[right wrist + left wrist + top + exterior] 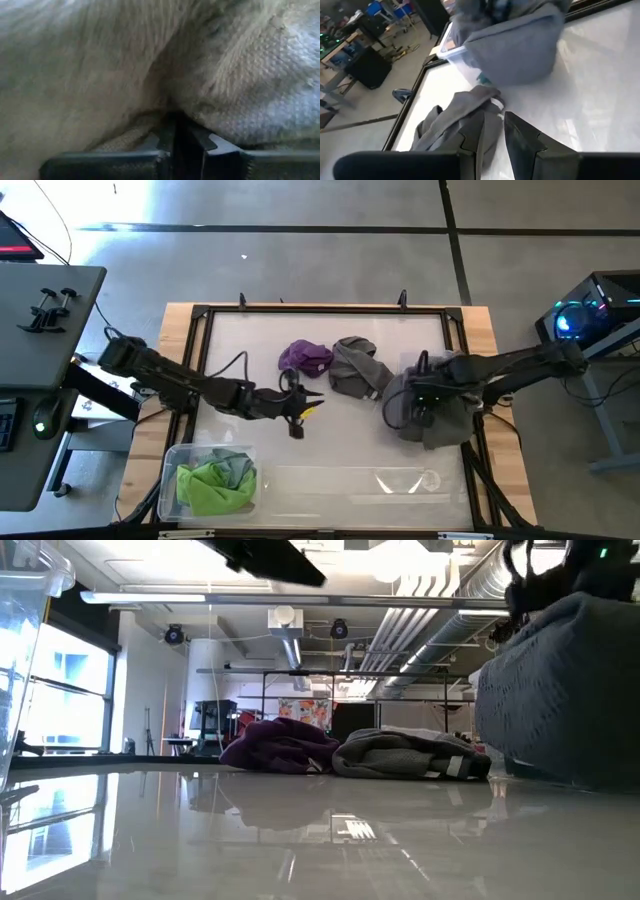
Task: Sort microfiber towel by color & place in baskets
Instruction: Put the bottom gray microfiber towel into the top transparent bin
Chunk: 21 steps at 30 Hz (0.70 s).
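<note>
Right gripper (420, 412) sat at the right of centre in the high view, buried in a dark grey towel (432, 418) that hung in the air near the table's right edge; in the right wrist view its two dark fingers (172, 136) were pressed together on a fold of that grey towel, whose knit filled the whole picture. In the low view the same cloth bulked at the right edge of the frame, hanging down toward the table. Left gripper (296, 420) was near the middle of the high view, just below a purple towel (305, 357); the left wrist view showed its fingers (520, 137) close together with only a narrow gap and nothing between them, pointing toward a second grey towel (358, 366). That grey towel lay crumpled just right of the purple one, above centre in the high view, and both appeared side by side on the white table (250, 340) in the middle of the low view. One clear basket (168, 480) stood at the lower left of the high view with a lime green towel (212, 488) and a bit of grey cloth inside it. Another clear basket (350, 485), long and shallow, lay along the lower middle.
</note>
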{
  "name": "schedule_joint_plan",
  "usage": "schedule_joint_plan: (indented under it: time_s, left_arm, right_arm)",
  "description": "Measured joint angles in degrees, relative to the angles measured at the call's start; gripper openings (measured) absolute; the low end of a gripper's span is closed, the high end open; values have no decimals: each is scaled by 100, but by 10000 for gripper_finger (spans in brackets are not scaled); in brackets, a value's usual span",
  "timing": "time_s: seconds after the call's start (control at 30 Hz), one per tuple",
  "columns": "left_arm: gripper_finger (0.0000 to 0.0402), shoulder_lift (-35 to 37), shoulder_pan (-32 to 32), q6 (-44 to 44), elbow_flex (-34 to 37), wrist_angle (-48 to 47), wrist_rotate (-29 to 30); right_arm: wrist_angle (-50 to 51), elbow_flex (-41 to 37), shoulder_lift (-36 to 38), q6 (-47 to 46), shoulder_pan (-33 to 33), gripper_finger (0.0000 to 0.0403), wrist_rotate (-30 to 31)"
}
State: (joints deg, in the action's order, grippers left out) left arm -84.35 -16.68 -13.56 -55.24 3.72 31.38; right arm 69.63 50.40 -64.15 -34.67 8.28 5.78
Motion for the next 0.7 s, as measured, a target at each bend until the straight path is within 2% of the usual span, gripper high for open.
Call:
schedule_joint_plan:
  time_s: [0.17,0.33,0.47,0.6,0.7]
  left_arm:
    - [60,211,-133,140,0,-78,-9]
    - [60,159,-221,151,0,-93,-7]
    - [60,161,-286,284,0,-85,-4]
    - [60,159,-357,236,0,-120,99]
    - [60,159,-408,296,-2,-334,218]
  right_arm:
    - [-147,-402,-275,12,-390,3,5]
    - [-60,-380,-326,12,-493,11,-19]
    - [418,24,-211,10,-487,29,-24]
    - [941,748,-85,-140,-383,64,59]
    - [946,1299,-23,-131,-142,90,107]
